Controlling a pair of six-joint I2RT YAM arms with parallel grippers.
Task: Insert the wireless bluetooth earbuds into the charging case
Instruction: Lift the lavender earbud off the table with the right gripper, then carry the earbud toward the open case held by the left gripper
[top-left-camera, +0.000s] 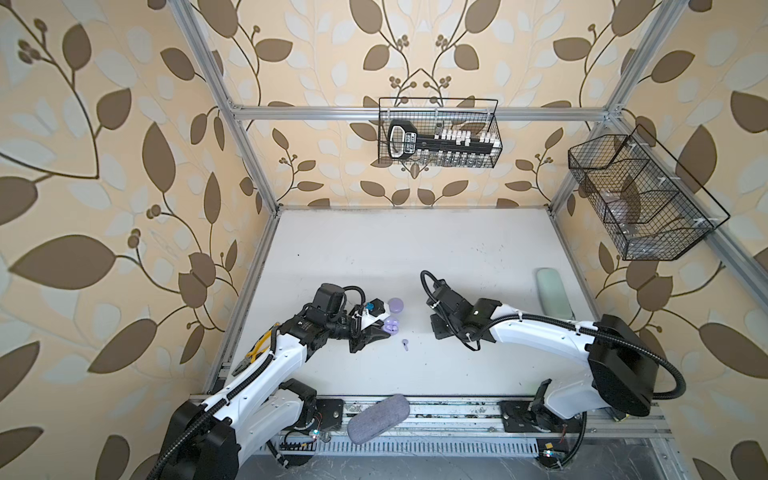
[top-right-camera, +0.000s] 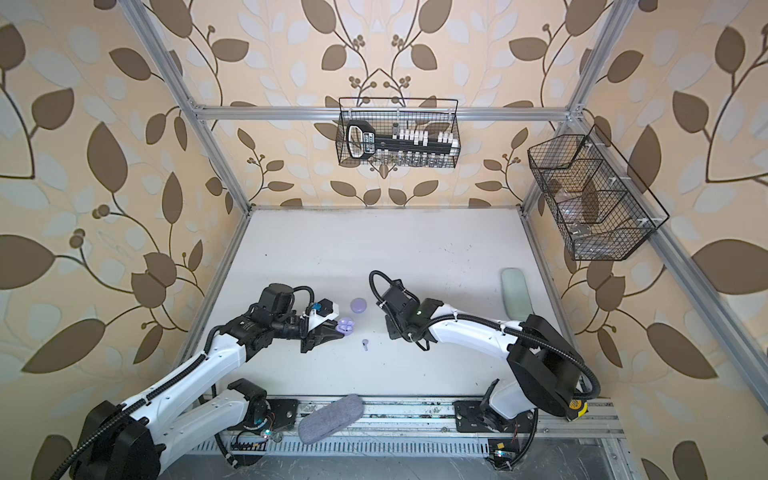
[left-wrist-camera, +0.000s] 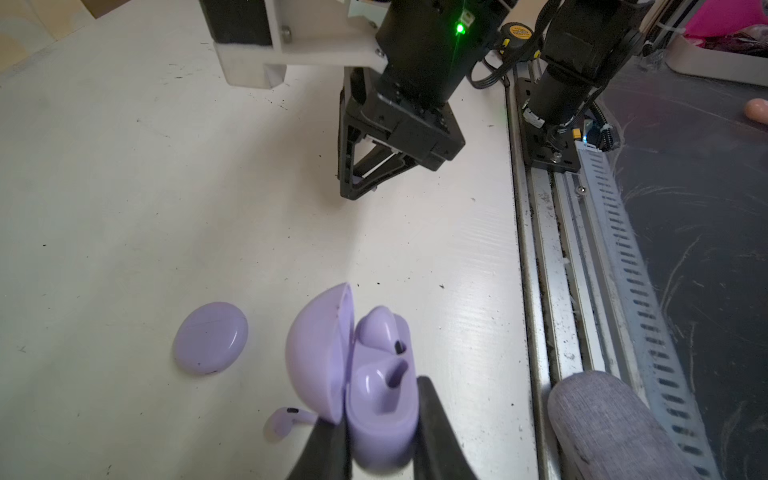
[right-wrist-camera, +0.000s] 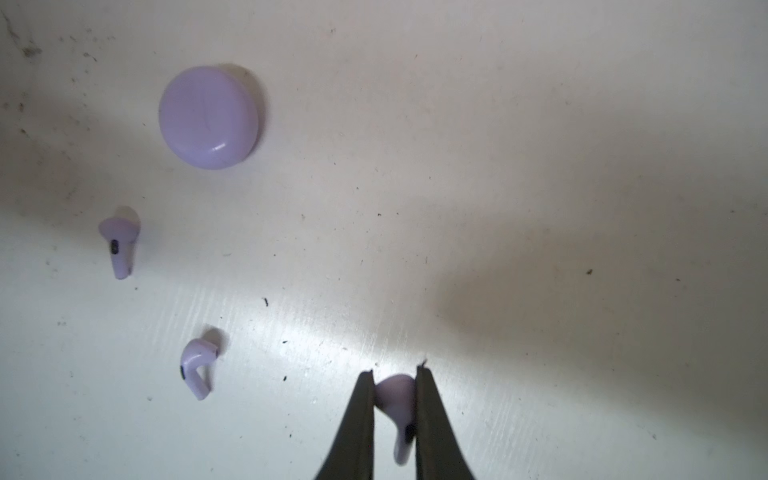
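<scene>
Left gripper sits nearest the lens in the left wrist view. Its jaws are closed tight on the base of the open charging case, one finger each side. The lid is swung back and the sockets face up. My judgement: the clamp keeps the case from sliding during insertion.
- Seated earbud fills the socket farther from the fingertips; the nearer socket looks empty.
- Loose earbud lies on the table just beside one finger, on the lid side.
- Closed case rests farther off on that same side.
- Right gripper stands well beyond the left fingertips, tips down at the table.

Right wrist view: the right gripper is all but closed, pinching the held earbud between its fingers. Lifted or not, I cannot tell. Off to one side of those fingers lie the nearer earbud and the farther earbud, both apart from them.

Both top views: one earbud shows between the two grippers, closer to the left.

Next step, as I reckon it: carry the held earbud to the empty socket, stem first.
</scene>
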